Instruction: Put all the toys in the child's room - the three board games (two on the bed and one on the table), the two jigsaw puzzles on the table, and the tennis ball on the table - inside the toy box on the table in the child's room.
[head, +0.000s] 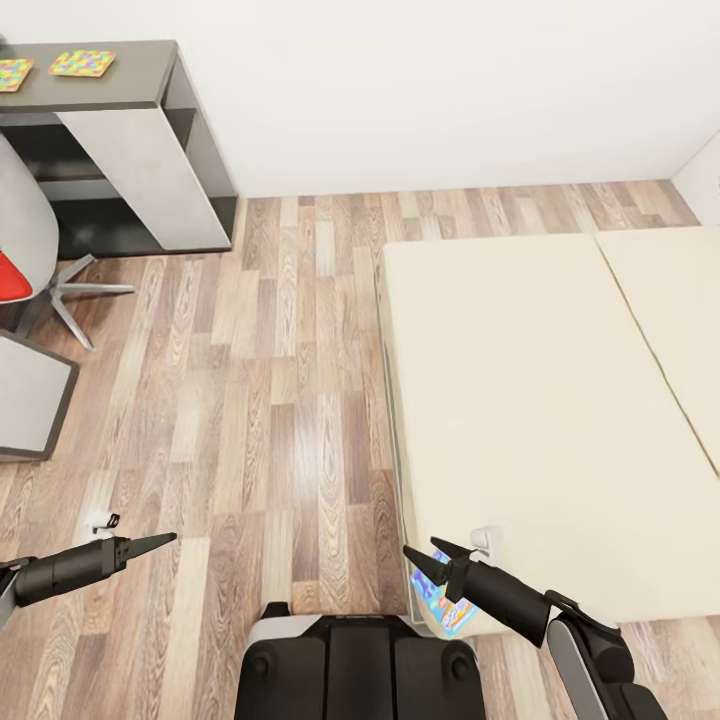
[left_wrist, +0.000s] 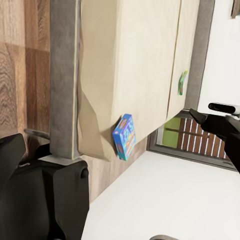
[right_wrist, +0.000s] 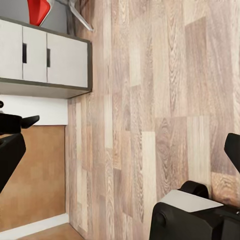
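Two jigsaw puzzles (head: 82, 63) (head: 12, 73) lie on the dark section of the table (head: 140, 80) at the far left. The bed (head: 520, 400), with its beige mattress, is on the right. A bright blue board game (head: 447, 603) lies at the bed's near corner, partly hidden under my right arm. It also shows as the blue board game (left_wrist: 124, 136) in the left wrist view, and a white-and-green board game (left_wrist: 182, 82) sits at the bed's far edge. My right gripper (head: 418, 545) hovers open well above the bed. My left gripper (head: 150, 545) is open and empty over the floor. The toy box is out of view.
A swivel chair with a red seat (head: 8, 275) and metal legs (head: 75, 290) stands by the table. A low grey cabinet (head: 30, 395) sits at the left edge. Wood-plank floor (head: 290, 380) lies between table and bed. My base (head: 360, 665) is at the bottom.
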